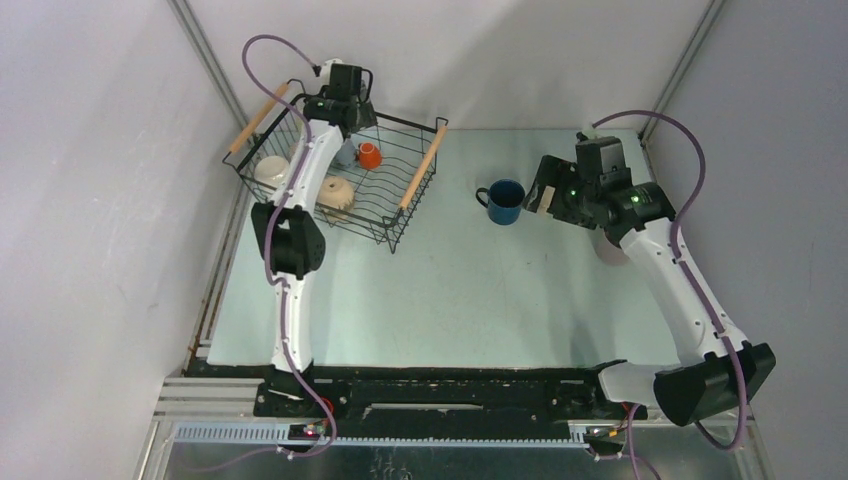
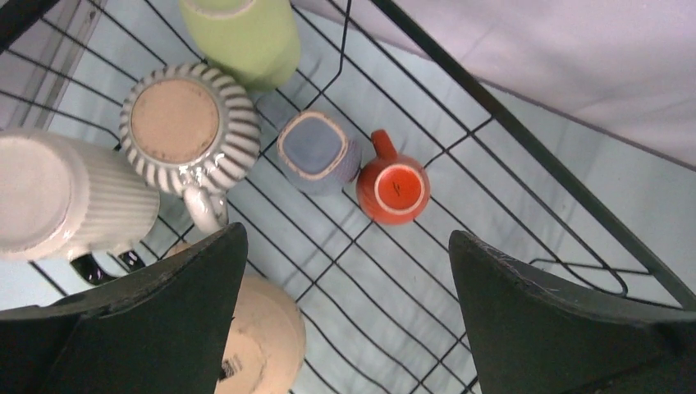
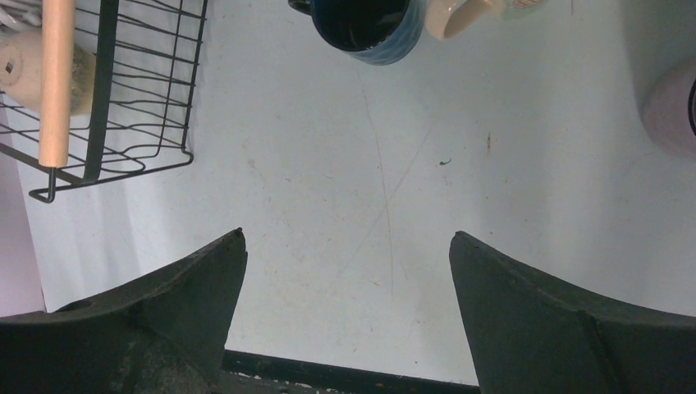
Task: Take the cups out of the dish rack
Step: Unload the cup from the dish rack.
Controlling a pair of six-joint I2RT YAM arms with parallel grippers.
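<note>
Between the fingers of the left gripper (image 2: 345, 320), spread wide with nothing held, only the bare wire floor of the dish rack (image 2: 574, 190) is seen. A cream cup (image 2: 267, 341) is partly hidden under the left finger. Just beyond the gap an orange cup (image 2: 394, 190) is found upturned. A blue-grey cup (image 2: 316, 152) sits just beside it on the left; contact cannot be told. Farther left a striped cup (image 2: 189, 131) and a pale ribbed cup (image 2: 66, 197) are noted, and at the top of the view a green cup (image 2: 242, 37).

Step judged: choice of the next cup, with unloading partly done. An advance and descent would be needed to straddle the orange cup. Little room is left for the left finger. Open floor is offered to the right finger, up to the rack wall.

The right gripper (image 3: 345, 320) is likewise released, over bare table (image 3: 369, 205). Beyond its gap a navy cup (image 3: 365, 29) is already set out. The rack corner is kept well left, so set-down room is judged ample.
</note>
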